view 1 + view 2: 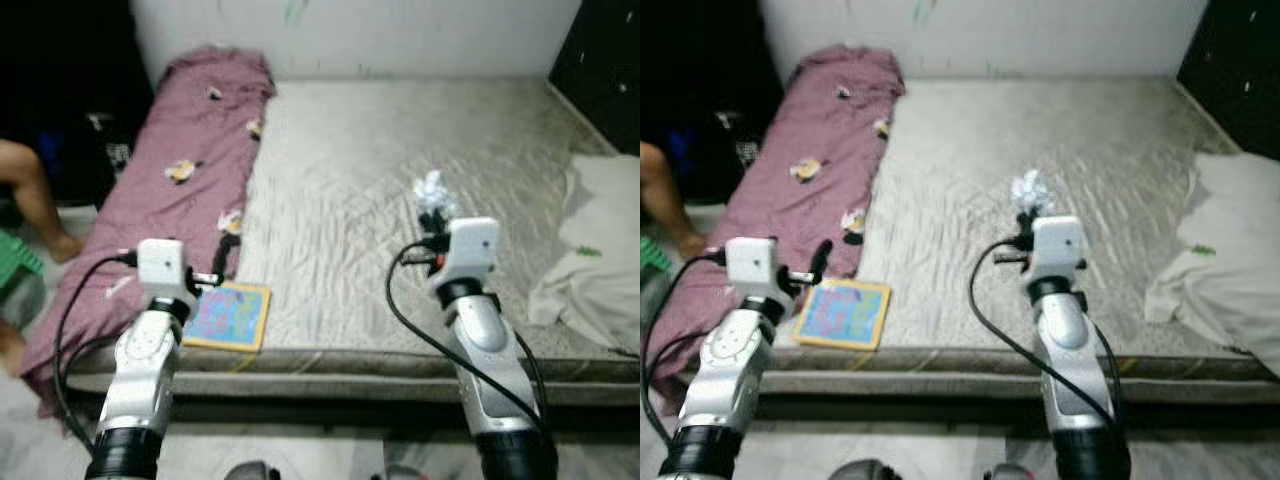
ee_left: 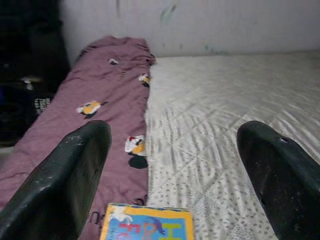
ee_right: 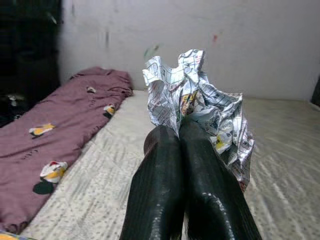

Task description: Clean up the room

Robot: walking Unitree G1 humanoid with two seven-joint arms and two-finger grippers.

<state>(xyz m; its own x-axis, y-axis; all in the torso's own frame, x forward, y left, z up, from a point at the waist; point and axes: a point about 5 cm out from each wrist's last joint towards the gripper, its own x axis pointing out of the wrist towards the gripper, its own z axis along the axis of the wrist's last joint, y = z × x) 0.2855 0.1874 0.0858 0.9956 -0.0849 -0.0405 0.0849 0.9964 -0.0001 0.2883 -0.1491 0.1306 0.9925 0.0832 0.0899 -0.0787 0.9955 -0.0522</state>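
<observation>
The right gripper [image 3: 181,131] is clamped on a crumpled paper [image 3: 200,107] — its two black fingers [image 3: 162,180] are pressed flat together, with the printed, creased sheet pinched at their tips and billowing up and out to either side beyond them. From the head cameras the paper [image 1: 433,192] stands just past the front of the right wrist housing, held above the grey quilted mattress [image 1: 400,180] rather than lying on it, roughly over the middle of the bed's near half. The left gripper [image 2: 172,165] is spread wide and holds nothing; its fingers [image 2: 65,175] stand well apart, pointing along the bed toward the far wall. Just below and between those fingers lies a colourful picture book [image 1: 228,316], flat on the mattress at its near edge, beside the mauve blanket [image 1: 190,160]. The head views place the left gripper [image 1: 820,258] over the boundary between blanket and book, not touching either as far as can be told. The blanket, printed with small bird-like figures, runs the length of the bed's left side up to the wall [image 1: 400,30]. A pale bundled cloth [image 1: 595,250] sits at the right edge of the mattress, well apart from both grippers. A person's bare leg [image 1: 35,195] is visible at the far left, beside the bed.
</observation>
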